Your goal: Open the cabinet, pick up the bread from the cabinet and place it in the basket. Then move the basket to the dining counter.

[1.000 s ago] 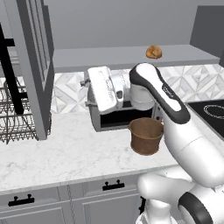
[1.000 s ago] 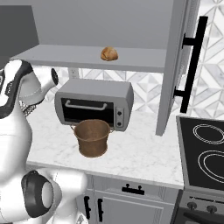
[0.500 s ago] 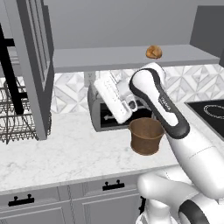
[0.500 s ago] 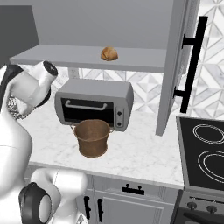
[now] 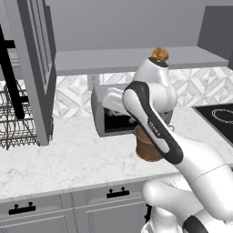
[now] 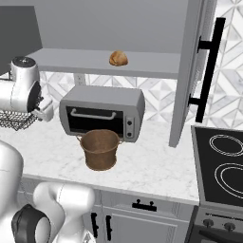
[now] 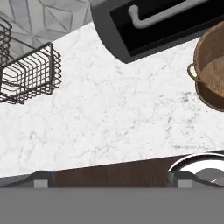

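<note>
I find the cabinet [image 6: 190, 71] standing open: its right door is swung outward in the right base view, black bar handle facing me, and the left door [image 5: 34, 68] hangs open at the left edge of the left base view. The bread [image 6: 118, 58] lies on the cabinet's bottom shelf, toward the middle of its front edge, clear of both doors. Directly below the shelf a toaster oven [image 6: 102, 112] sits at the back of the marble worktop [image 6: 152, 166], against the tiled wall. The basket [image 6: 100, 149] stands upright on the worktop just in front of the oven, nearer the worktop's front edge, with nothing visible inside it. A wire rack [image 7: 28, 74] occupies the worktop's left end.

The gripper [image 7: 109, 183] hangs over bare marble between rack and basket; I see its two fingertips [image 7: 41, 181] set far apart at the bottom of the hand view, with nothing between them. It touches neither bread nor basket.
</note>
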